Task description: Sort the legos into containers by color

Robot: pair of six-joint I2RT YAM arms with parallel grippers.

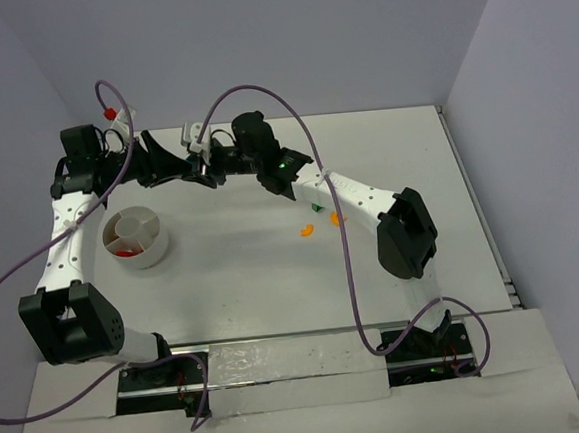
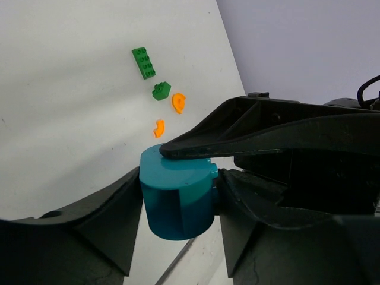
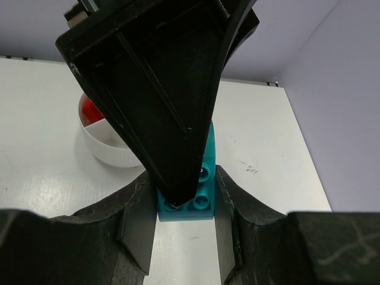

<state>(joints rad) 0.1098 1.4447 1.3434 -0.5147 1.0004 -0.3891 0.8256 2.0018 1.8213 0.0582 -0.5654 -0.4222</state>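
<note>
A cyan curved brick (image 2: 178, 199) is held above the back of the table between both grippers. My left gripper (image 2: 178, 205) pinches it on two sides. My right gripper (image 3: 186, 202) pinches the same brick (image 3: 199, 199) across its other faces; one of the left gripper's fingers (image 2: 237, 133) lies on the brick's top. The grippers meet in the top view, left (image 1: 202, 175) and right (image 1: 213, 162). The white divided bowl (image 1: 158, 251) stands at the left with a red brick (image 1: 124, 252) in one compartment. On the table lie two green bricks (image 2: 143, 62) (image 2: 161, 91) and two orange curved bricks (image 2: 179, 102) (image 2: 158, 127).
The bowl (image 3: 113, 155) and its red brick (image 3: 89, 110) show behind the left gripper's finger in the right wrist view. The loose orange bricks (image 1: 306, 229) lie under the right forearm (image 1: 363, 199). Purple cables arc over both arms. Grey walls close the back and sides.
</note>
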